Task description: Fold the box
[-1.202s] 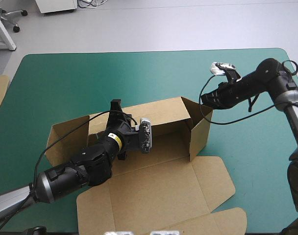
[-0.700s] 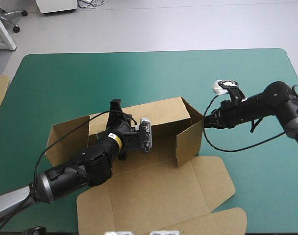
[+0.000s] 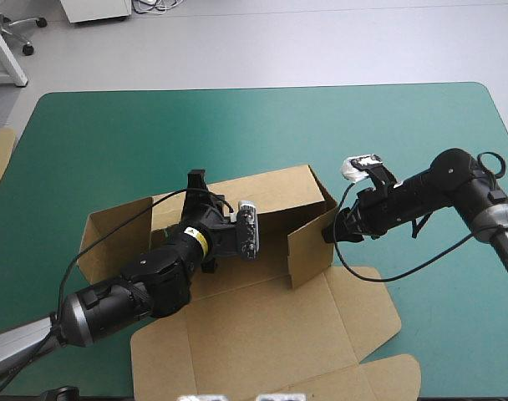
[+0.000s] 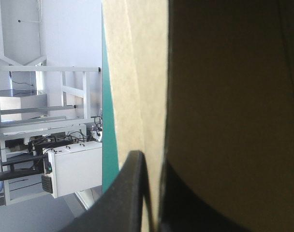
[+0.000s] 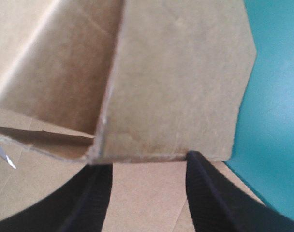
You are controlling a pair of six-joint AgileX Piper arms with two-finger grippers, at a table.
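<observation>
By the left end effector (image 4: 154, 164) the back wall (image 3: 271, 196) is gripped tight, by the open right end effector (image 5: 149, 162) the end flap (image 3: 308, 251) is pressed, and the box (image 3: 271, 251), on the table's (image 3: 154, 134) middle, is half built, lid (image 3: 262, 334) lying flat

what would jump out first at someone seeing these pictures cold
The half-raised brown box in the middle of the teal-green table draws the eye first, its lid panel lying flat toward the near edge. The left pincer is shut on the back wall, while the right pincer, open, sits at the right end flap, which stands angled inward.
</observation>
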